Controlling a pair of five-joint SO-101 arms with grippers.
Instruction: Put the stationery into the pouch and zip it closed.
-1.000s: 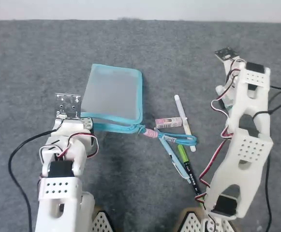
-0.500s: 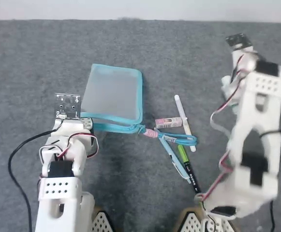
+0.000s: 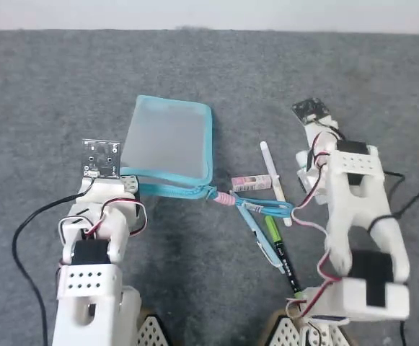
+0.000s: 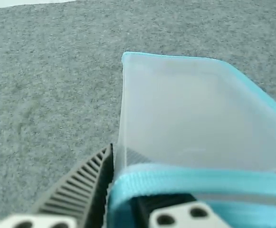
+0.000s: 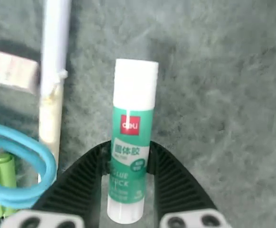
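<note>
A translucent pouch (image 3: pixel 169 140) with a teal zipper edge lies flat on the grey mat. My left gripper (image 4: pixel 123 190) is shut on the pouch's near corner (image 3: pixel 128 186), by the zipper band (image 4: pixel 199 180). In the right wrist view a glue stick (image 5: pixel 130 142) with a white cap and green label is held just above the mat. My right gripper (image 5: pixel 130 164) is shut on its lower half, a finger touching each side. From above, the right arm (image 3: pixel 346 194) covers the glue stick, just right of a white pen (image 3: pixel 272 180).
Between the arms lie a pink eraser (image 3: pixel 251 183), a blue pen (image 3: pixel 259 231), a green-and-black marker (image 3: pixel 280 252) and the teal zipper strap loop (image 3: pixel 270 209). The white pen (image 5: pixel 52 71) and the strap loop (image 5: pixel 23 164) lie close beside the glue stick.
The right arm swung out to the far right, then came back left over the spot beside the white pen. The left arm and pouch stayed still.
</note>
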